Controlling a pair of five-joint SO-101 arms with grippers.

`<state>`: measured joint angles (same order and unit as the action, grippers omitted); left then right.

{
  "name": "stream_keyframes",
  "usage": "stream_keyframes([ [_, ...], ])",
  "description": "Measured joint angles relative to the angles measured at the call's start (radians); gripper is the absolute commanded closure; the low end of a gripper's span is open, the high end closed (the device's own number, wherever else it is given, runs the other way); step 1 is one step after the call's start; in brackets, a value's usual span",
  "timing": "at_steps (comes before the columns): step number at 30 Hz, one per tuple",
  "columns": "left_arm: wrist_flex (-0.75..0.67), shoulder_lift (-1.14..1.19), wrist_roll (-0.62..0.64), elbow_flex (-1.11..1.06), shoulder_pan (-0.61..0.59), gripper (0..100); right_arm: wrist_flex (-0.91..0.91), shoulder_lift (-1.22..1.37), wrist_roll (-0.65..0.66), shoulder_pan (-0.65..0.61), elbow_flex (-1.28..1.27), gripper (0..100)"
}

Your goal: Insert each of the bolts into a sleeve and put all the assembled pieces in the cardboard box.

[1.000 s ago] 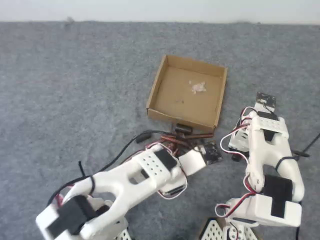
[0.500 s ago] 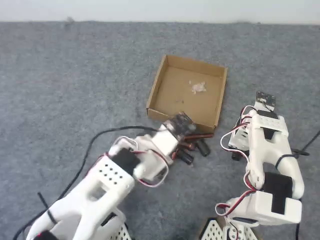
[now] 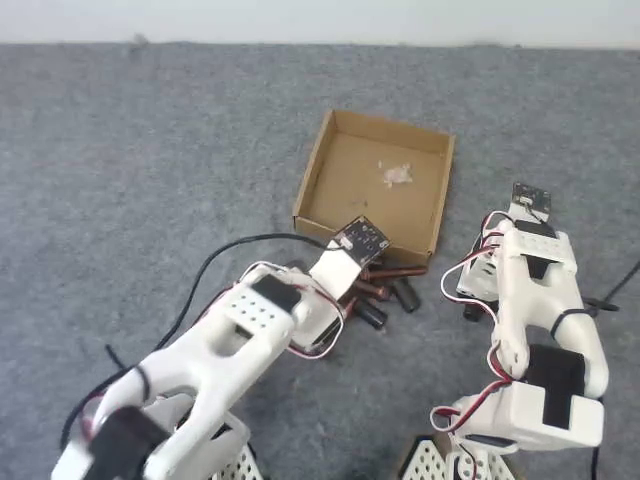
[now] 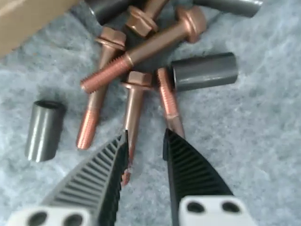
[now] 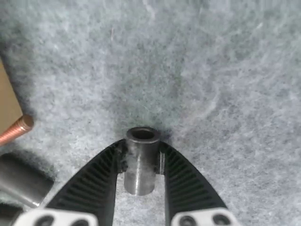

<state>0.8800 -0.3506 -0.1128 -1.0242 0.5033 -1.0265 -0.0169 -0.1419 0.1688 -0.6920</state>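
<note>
You were near the very start of the job, as far as the views showed. The cardboard box (image 3: 441,200) held no assembled piece, only a small pale scrap (image 3: 397,175) on its floor. Just beside its near wall lay the pile (image 3: 392,290) of copper bolts and dark sleeves, all loose. I saw no bolt seated in any sleeve.

Your right gripper (image 5: 141,153) was closed on one sleeve (image 5: 140,176), with a jaw pressed to either side. The open end pointed away from the wrist and the bore looked empty. I could not tell whether it rested on the grey carpet (image 5: 211,70) or hung just above it.

Your left gripper (image 4: 145,136) stood open low over the pile and held nothing. The threaded end of one bolt (image 4: 133,108) lay between its jaws, close against one of them. A second bolt (image 4: 167,101) ran toward the tip of the other jaw, so closing there risked catching both. A short sleeve (image 4: 203,70) lay just beside those two bolts, and another sleeve (image 4: 43,129) lay apart from the tangle.

By my reckoning, everything that counts was left to do. You had to take a single bolt, push it into the sleeve you held, drop that pair in the box, and repeat for each remaining bolt.
</note>
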Motion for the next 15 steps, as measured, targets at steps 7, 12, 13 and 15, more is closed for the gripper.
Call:
stream_keyframes([
  [7, -0.032, 0.176, 0.003, 0.115, 0.0, 89, 0.0, 0.0, 0.021, 0.0, 0.0, 99.3],
  [12, -0.018, 0.245, 0.02, 0.173, -0.003, 89, 0.0, 0.0, 0.035, 0.0, 0.0, 99.3],
  [13, -0.018, 0.253, 0.04, 0.181, -0.003, 89, 0.0, 0.0, 0.035, 0.0, 0.0, 99.3],
  [15, -0.018, 0.267, 0.068, 0.195, -0.003, 89, 0.0, 0.0, 0.035, 0.0, 0.0, 99.3],
])
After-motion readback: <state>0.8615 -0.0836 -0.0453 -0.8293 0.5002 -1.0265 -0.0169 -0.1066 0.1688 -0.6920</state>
